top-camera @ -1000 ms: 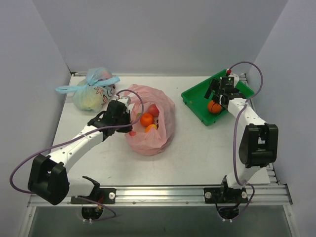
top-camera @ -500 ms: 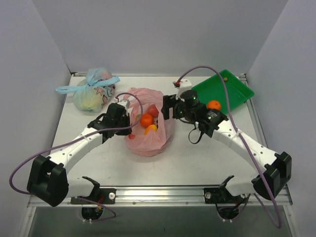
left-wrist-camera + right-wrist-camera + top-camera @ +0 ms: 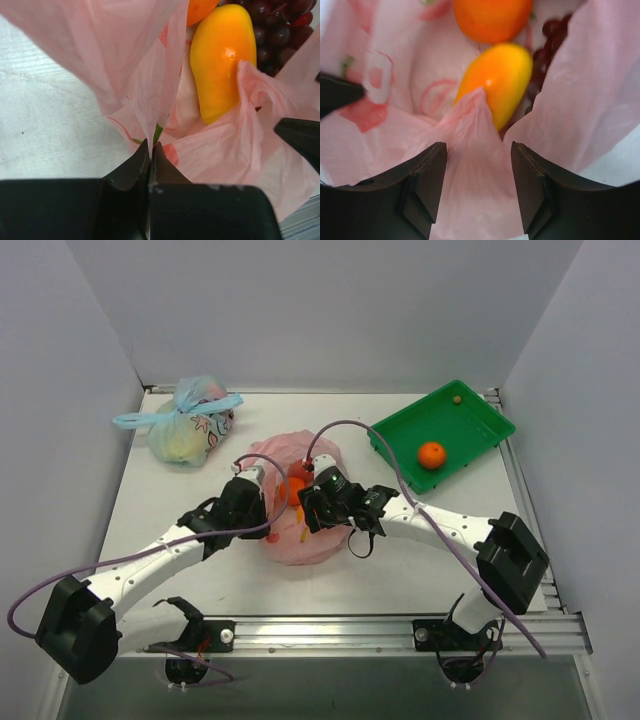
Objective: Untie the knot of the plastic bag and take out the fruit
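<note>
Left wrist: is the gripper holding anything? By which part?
Left gripper is shut on the plastic bag, pinching a fold of film at the edge of its opening. Right gripper is open, holding nothing.

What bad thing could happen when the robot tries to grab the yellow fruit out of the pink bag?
1. A fold of the plastic bag stands between the open right gripper and the mango, so it may pinch plastic instead of fruit.
2. The left gripper pinches only a thin bit of the bag's edge. That could slip or tear, and the bag's mouth might flop shut.
</note>
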`<state>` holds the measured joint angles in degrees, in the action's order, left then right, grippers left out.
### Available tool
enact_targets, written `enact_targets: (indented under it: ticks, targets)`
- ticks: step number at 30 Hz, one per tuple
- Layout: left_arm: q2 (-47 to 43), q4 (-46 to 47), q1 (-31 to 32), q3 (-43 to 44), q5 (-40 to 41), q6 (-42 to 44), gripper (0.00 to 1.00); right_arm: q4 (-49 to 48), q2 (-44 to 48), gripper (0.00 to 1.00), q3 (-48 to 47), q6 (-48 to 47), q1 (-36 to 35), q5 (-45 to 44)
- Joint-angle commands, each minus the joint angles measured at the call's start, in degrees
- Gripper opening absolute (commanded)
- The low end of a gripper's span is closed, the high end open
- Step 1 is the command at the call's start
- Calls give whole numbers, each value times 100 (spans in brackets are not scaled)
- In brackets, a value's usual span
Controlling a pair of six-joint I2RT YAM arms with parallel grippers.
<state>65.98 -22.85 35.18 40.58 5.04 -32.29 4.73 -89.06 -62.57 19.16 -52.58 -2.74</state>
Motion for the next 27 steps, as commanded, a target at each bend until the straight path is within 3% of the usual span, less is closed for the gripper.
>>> enact_targets:
  ticks: [1, 6, 10, 14, 17, 22, 27]
  targets:
    - [-366, 413, 182, -181, 480, -453, 2, -51, 11, 53, 402, 395, -104, 195]
    - [-638, 807, 446, -603, 771, -795, 2, -25, 125, 31, 1209, 729, -148, 230]
    - [-639, 1168, 613, -920, 657, -1059, 5, 45, 125, 21, 1527, 1063, -77, 152]
    - [-647, 1678, 815, -1288, 569, -1384, 6, 229, 116, 18, 1441, 1117, -51, 125]
    - [-560, 1819, 964, -1368, 621, -1473, 6, 607, 239, 23, 1203, 968, -156, -32]
    - [-454, 1828, 1149, -1377, 726, -1499, 6, 1108, 687, 55, 799, 721, -402, -340]
    - [-357, 1828, 1281, -1351, 867, -1473, 7, 1232, 916, 68, 211, 651, -464, -472]
